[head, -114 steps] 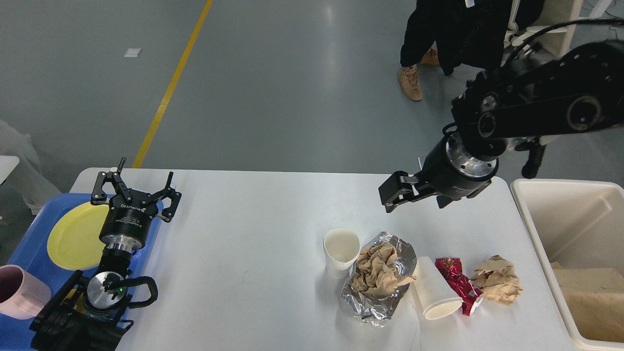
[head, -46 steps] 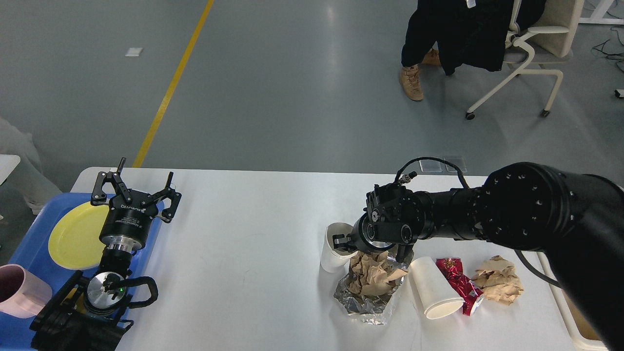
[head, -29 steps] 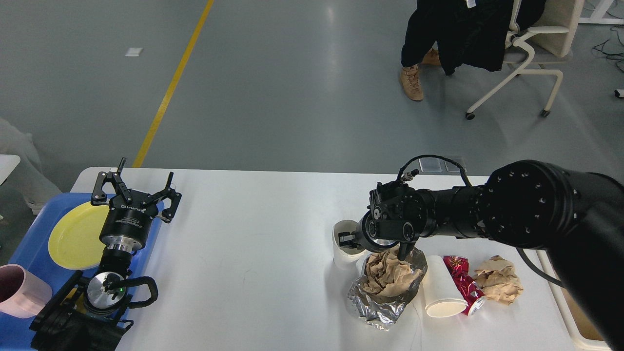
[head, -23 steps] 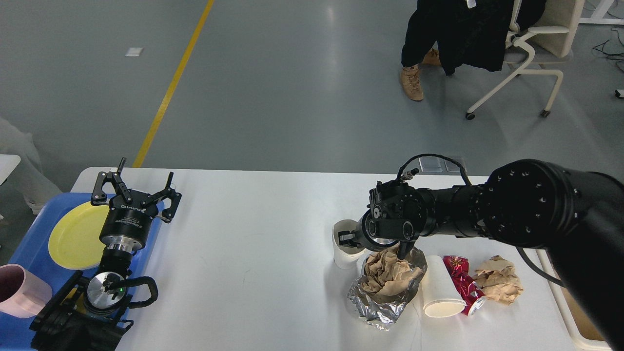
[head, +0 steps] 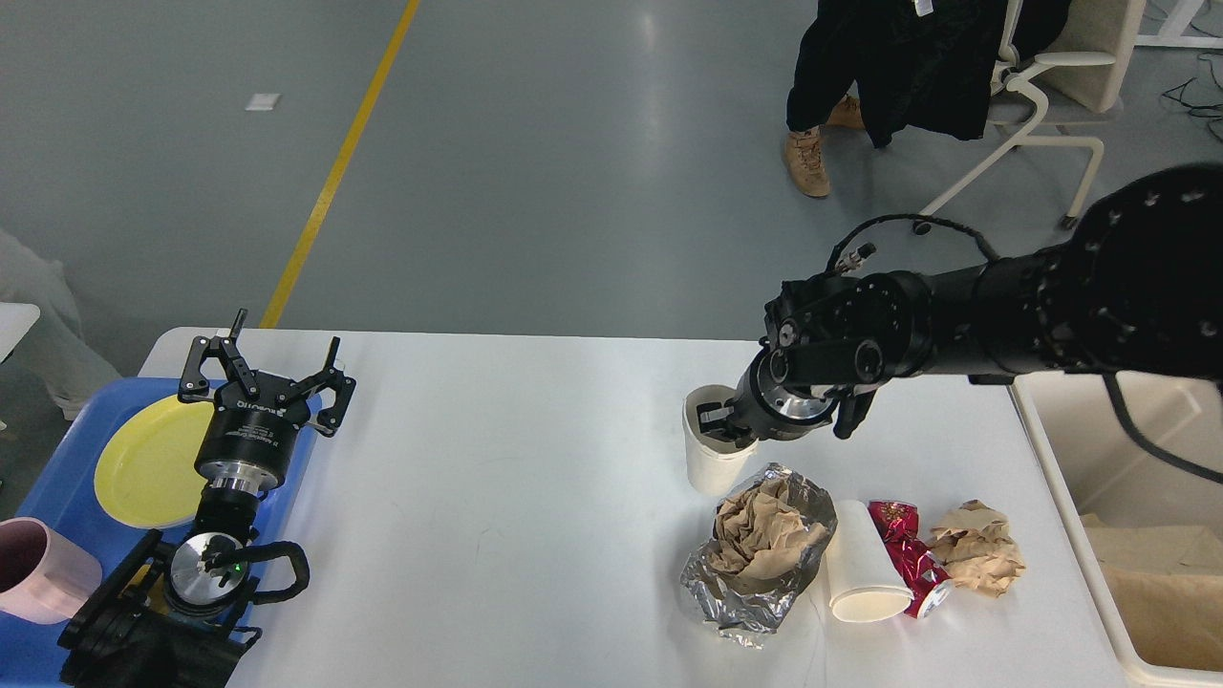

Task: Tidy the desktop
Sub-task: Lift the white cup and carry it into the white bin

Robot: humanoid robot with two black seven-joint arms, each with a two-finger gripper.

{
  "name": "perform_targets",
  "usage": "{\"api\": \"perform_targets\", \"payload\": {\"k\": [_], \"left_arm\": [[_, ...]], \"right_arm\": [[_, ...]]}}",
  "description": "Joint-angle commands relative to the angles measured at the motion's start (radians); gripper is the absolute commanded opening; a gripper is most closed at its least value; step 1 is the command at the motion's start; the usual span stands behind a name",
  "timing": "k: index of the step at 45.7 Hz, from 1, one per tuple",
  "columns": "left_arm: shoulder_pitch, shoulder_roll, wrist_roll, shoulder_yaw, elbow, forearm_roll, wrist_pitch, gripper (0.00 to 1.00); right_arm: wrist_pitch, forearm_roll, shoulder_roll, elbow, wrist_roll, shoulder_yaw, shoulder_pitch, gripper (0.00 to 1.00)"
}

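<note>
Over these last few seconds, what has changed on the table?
The right gripper came down, gripped the upright white cup by its rim and carried it up and rightward. The foil wad got nudged right. The left gripper, yellow plate and brown paper stayed put.

On your desktop (head: pixel 497 497), the foil wrapper (head: pixel 755 564) lies left of the tipped cup (head: pixel 863 573); the tray (head: pixel 57 497) sits far left.

White desktop (head: pixel 497 497) with foil wad (head: pixel 755 564) (brown paper inside), tipped paper cup (head: pixel 860 573), red wrapper (head: pixel 903 564), crumpled paper (head: pixel 976 559).
</note>
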Motion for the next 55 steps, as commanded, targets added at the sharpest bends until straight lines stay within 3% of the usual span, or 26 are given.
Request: {"api": "perform_targets", "payload": {"k": [1,6,9,12,18,22,39,48,55], "left_arm": [[0.000,0.000,0.000,0.000,0.000,0.000,0.000,0.96],[0.000,0.000,0.000,0.000,0.000,0.000,0.000,0.96],[0.000,0.000,0.000,0.000,0.000,0.000,0.000,0.96],[0.000,0.000,0.000,0.000,0.000,0.000,0.000,0.96],[0.000,0.000,0.000,0.000,0.000,0.000,0.000,0.96],[0.000,0.000,0.000,0.000,0.000,0.000,0.000,0.96],[0.000,0.000,-0.002,-0.002,0.000,0.000,0.000,0.96],[0.000,0.000,-0.002,0.000,0.000,0.000,0.000,0.96],[0.000,0.000,-0.002,0.000,0.000,0.000,0.000,0.96]], "right_arm": [[0.195,0.005,-0.095,0.102,0.013,-0.061,0.165,0.00],[0.278,0.007,-0.160,0.207,0.031,-0.130,0.329,0.00],[0.296,0.005,-0.192,0.279,0.073,-0.189,0.444,0.00],[0.319,0.007,-0.200,0.323,0.146,-0.267,0.553,0.00],[0.395,0.007,-0.190,0.372,0.366,-0.451,0.676,0.00],[0.393,0.007,-0.177,0.423,0.444,-0.564,0.722,0.00],[0.350,0.018,-0.236,0.428,0.447,-0.759,0.731,0.00],[0.110,0.021,-0.492,0.314,0.433,-0.890,0.538,0.00],[-0.010,0.013,-0.721,0.039,0.433,-0.835,0.223,0.00]]}}
